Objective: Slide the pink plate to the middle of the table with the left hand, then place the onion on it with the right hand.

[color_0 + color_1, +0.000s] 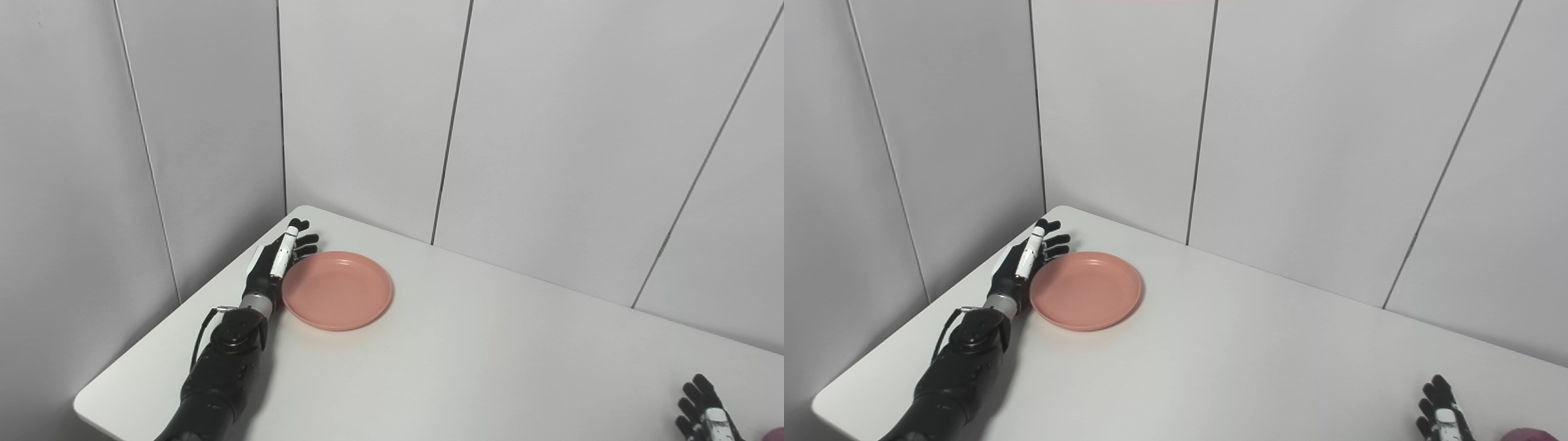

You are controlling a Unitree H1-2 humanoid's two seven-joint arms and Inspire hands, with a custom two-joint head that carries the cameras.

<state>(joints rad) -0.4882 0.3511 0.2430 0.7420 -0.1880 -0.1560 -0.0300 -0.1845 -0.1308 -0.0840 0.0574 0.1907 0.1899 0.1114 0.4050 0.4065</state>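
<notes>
The pink plate (337, 290) lies near the far left corner of the white table (465, 361). My left hand (277, 257) is open, fingers spread, set edge-on against the plate's left rim. Only the fingers and upper part of my right hand (704, 410) show at the bottom right edge, spread and holding nothing. Just to its right a sliver of the purplish onion (1528, 434) peeks in at the frame's bottom edge.
Grey wall panels close off the table at the back and along the left side. The table's left front corner (82, 401) is rounded and close to my left forearm.
</notes>
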